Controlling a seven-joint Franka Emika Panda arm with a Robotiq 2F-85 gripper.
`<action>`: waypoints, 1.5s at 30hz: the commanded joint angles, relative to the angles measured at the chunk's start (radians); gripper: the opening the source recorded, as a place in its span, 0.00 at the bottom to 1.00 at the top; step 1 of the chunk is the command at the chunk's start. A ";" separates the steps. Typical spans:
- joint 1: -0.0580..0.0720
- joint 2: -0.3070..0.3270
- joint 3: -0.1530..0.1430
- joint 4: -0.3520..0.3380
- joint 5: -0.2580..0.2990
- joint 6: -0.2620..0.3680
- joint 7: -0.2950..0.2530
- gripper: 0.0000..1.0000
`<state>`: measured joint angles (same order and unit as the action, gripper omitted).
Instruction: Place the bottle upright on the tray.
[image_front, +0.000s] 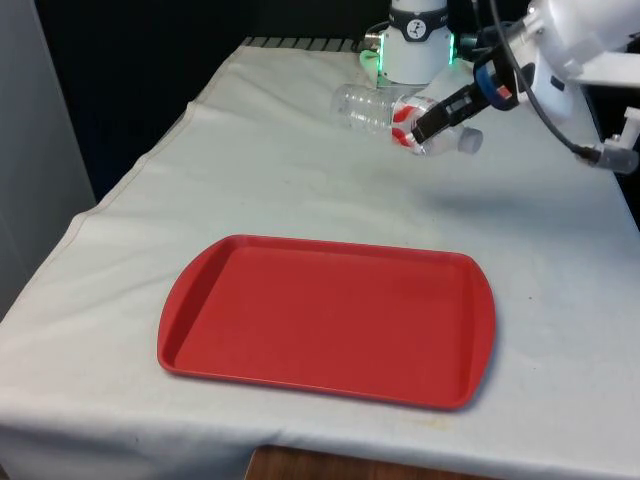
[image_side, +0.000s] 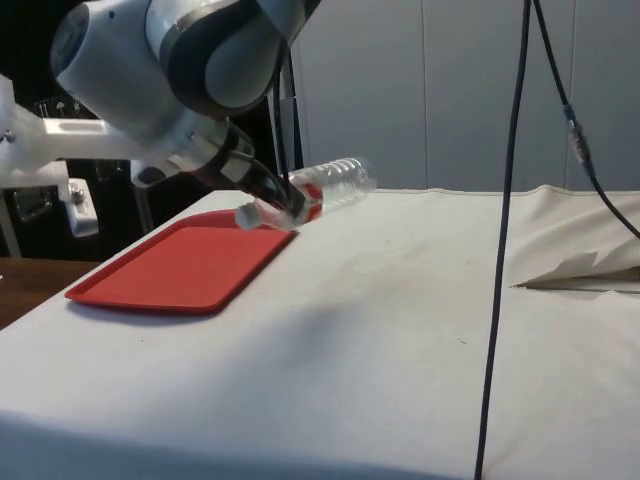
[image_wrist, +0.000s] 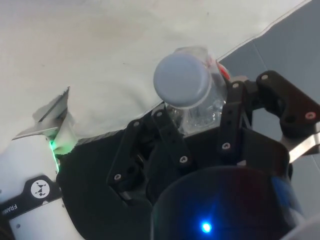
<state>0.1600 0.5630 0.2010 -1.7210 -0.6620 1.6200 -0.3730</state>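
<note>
Above white cloth (image_front: 300, 190), jaws clamp a ribbed clear plastic bottle (image_front: 375, 108), tilted.

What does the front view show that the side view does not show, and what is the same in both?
Front view alone: the whole red tray with all its rim, bare, and the bottle's cap pointing toward the front view's right.

Side view alone: the clear gap between the bottle and the white cloth, so the bottle is lifted, and a cable hanging down.

Both: the end effector shut on the bottle near its neck, the bottle lying roughly sideways, not upright, away from the tray.
</note>
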 joint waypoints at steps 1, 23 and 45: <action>-0.002 -0.006 0.000 0.005 0.002 -0.001 -0.001 0.14; -0.019 -0.016 -0.001 0.058 0.002 0.049 0.028 0.14; -0.047 -0.009 -0.009 0.072 0.000 0.176 0.078 0.14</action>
<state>0.1130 0.5540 0.1920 -1.6490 -0.6620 1.7960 -0.2950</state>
